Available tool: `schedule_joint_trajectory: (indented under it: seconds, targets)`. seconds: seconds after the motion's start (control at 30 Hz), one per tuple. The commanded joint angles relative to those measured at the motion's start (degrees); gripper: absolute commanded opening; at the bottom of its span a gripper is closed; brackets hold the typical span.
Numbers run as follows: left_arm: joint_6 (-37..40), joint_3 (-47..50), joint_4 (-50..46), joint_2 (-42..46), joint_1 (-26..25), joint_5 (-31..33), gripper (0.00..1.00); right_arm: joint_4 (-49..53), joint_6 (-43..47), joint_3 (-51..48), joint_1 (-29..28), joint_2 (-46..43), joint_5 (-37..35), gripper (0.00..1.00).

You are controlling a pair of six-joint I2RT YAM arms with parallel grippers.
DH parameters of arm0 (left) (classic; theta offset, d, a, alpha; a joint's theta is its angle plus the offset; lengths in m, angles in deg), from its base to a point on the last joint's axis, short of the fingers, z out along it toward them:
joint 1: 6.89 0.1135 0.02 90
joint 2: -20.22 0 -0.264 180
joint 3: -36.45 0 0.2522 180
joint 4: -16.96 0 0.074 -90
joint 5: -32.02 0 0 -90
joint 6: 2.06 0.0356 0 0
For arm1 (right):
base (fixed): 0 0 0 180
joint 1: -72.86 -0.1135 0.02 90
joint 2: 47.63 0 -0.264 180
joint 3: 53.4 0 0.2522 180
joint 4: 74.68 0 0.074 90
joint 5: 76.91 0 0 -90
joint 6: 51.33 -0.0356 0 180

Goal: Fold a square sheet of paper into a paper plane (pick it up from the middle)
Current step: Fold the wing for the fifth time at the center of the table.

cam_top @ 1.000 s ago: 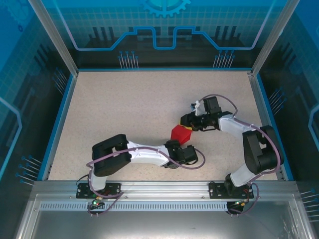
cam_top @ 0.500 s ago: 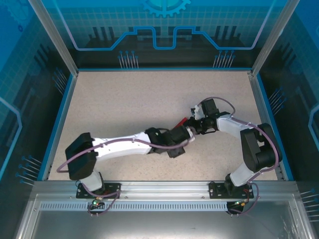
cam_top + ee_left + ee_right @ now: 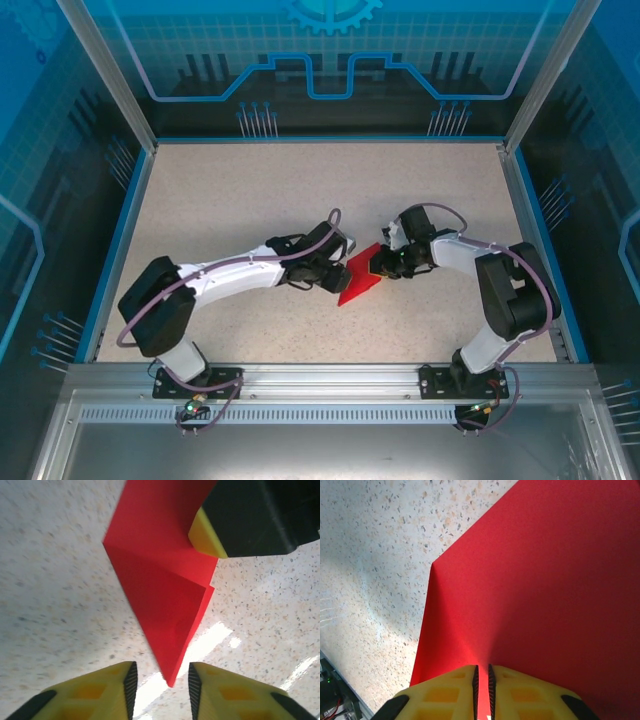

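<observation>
Speckled beige tabletop (image 3: 250, 200) spreads inside blue enclosure walls. Near its middle we see a bright red folded sheet of paper (image 3: 160, 595) between both arms. Our right gripper (image 3: 482, 672) is slightly open at one edge. Our left gripper (image 3: 161, 680) stands narrowly parted, with the paper's pointed tip in the gap between its fingers.

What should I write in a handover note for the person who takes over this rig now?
Left gripper: open, fingers on either side of the pointed tip of the red paper, not clamped.
Right gripper: slightly open at the paper's opposite edge.
Paper: between the two arms, near the middle of the table, folded into layers with one point.
Done: the first folds.
Left: the remaining folds; it is not yet a narrow dart.
</observation>
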Motion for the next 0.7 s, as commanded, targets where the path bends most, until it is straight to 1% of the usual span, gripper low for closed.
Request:
schedule_joint_trajectory:
  seconds: [0.0,0.17,0.27,0.47,0.67]
  targets:
    - [-3.9,1.5,5.7,-1.6,-0.3,-5.5,0.29,0.9,1.4,-1.5,-0.9,0.3,-1.2,0.15]
    - [-4.8,2.2,8.8,-3.8,-1.1,-7.6,0.2,-1.4,1.2,-2.9,-0.9,0.0,-0.3,0.13]
    - [-4.6,1.8,8.6,-5.6,-1.5,-7.7,0.13,-2.2,0.9,-3.4,-0.9,-0.4,0.2,0.13]
    - [-4.5,2.0,9.3,-8.1,-2.4,-8.4,0.1,-2.8,0.6,-3.8,-0.9,-2.2,0.9,0.12]
    - [-4.3,1.9,10.3,-9.6,-3.0,-9.2,0.08,-2.5,0.2,-3.9,-0.9,-5.0,0.9,0.12]
